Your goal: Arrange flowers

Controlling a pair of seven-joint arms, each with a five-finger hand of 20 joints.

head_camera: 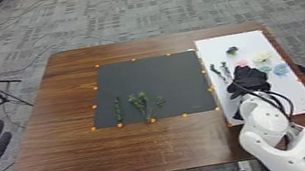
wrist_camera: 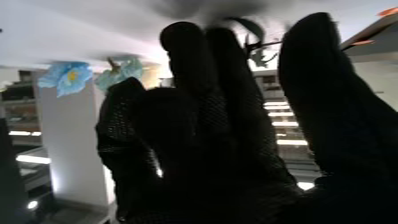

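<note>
So my right robot hand (head_camera: 249, 79) was over the white sheet (head_camera: 249, 41), thumb a little apart from the fingers, with a blue flower (head_camera: 281, 70) just beside it. Some green stems (head_camera: 140, 107) lay on the black mat (head_camera: 151, 73), off to its left.

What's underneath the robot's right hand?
The right hand is over the white sheet, with a bit of pink flower visible just beyond it. The glove covers whatever else lies beneath, so I can't tell.
</note>
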